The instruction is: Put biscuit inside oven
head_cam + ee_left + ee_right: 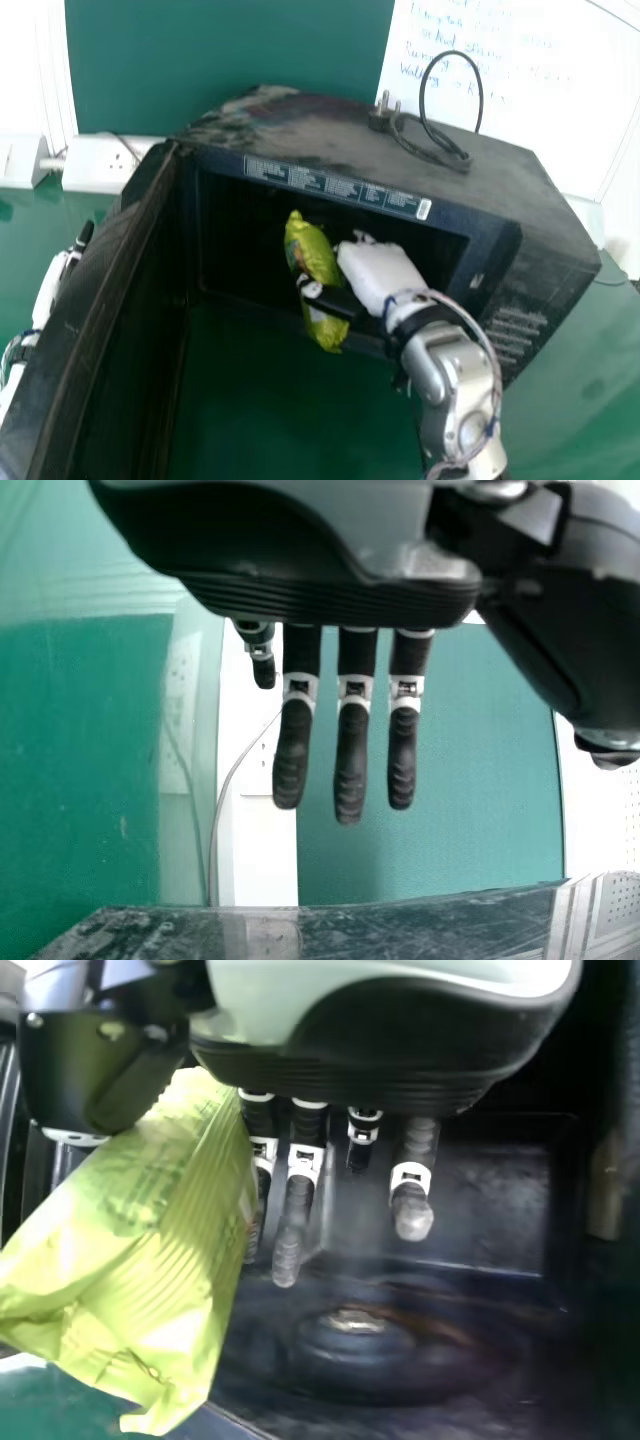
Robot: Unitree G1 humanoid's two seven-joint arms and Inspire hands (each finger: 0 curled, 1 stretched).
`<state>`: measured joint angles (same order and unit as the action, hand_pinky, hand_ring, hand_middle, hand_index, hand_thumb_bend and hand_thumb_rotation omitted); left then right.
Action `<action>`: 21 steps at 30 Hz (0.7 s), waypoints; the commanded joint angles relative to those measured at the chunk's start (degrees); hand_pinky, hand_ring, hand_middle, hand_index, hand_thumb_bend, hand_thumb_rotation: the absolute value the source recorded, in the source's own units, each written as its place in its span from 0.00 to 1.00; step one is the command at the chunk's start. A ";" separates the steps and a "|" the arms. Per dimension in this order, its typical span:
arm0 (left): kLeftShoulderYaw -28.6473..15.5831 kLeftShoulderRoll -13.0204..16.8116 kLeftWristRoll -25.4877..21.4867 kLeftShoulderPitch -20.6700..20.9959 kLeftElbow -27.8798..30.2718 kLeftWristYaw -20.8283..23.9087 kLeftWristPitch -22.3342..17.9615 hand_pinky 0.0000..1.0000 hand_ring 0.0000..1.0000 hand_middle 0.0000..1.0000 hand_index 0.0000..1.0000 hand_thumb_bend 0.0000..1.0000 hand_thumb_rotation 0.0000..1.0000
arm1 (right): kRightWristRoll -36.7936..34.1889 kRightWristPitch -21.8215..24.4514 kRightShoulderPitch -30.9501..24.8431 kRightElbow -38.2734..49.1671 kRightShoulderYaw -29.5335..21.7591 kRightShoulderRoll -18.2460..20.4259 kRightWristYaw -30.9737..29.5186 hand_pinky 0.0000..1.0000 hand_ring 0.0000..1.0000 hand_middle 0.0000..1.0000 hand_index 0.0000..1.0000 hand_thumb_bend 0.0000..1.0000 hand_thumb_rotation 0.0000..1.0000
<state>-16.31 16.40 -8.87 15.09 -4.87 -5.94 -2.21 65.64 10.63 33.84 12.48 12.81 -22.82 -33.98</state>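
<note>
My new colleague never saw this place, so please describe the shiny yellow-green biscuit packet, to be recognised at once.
Find the big, black, box-shaped oven with its door open on the left. At its dark opening, the robot's black-and-white right hand holds a crinkled packet. Its bright yellow-green wrapper sets it apart from hand and oven.

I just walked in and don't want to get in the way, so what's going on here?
The robot is partway through loading a biscuit packet into the black oven. Its right hand holds the packet between thumb and fingers at the oven's mouth, not yet let go. The door stands open, and the left hand is beyond it, fingers straight.
</note>
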 commanded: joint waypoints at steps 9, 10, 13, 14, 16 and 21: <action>0.38 -0.15 0.38 -0.32 0.02 -0.34 -0.71 0.23 0.29 0.38 0.48 0.52 0.06 | 0.23 -0.75 4.75 -9.47 4.51 1.08 11.23 0.09 0.15 0.47 0.49 0.53 0.00; 0.42 -0.16 0.62 -0.39 0.10 -0.15 -0.74 0.23 0.29 0.38 0.48 0.52 0.06 | 0.20 -0.93 5.41 -10.75 4.96 1.08 11.97 0.09 0.15 0.47 0.49 0.53 0.00; 0.54 -0.17 0.69 -0.76 1.11 -0.15 -0.43 0.23 0.29 0.38 0.48 0.52 0.06 | 0.14 -2.27 8.17 -16.03 6.24 0.74 15.80 0.09 0.15 0.47 0.49 0.53 0.00; 0.51 -0.17 0.62 -0.81 1.23 -0.21 -0.42 0.23 0.28 0.38 0.48 0.52 0.06 | 0.14 -2.61 9.14 -17.84 6.56 0.66 17.23 0.09 0.15 0.47 0.49 0.53 0.00; 0.42 -0.23 0.27 -0.85 1.49 -0.36 -0.15 0.22 0.28 0.38 0.48 0.52 0.06 | -0.15 -3.22 10.93 -21.28 6.94 0.55 19.97 0.09 0.16 0.47 0.49 0.53 0.00; 0.42 -0.35 0.31 -0.91 2.23 0.11 1.18 0.23 0.29 0.39 0.48 0.52 0.06 | 0.84 -2.59 15.52 -29.49 8.90 0.59 24.36 0.09 0.16 0.47 0.49 0.53 0.00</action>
<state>-16.12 16.18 -8.51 14.69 -3.12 -5.94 -1.47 66.17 7.63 47.23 -15.16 20.93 -22.20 -11.40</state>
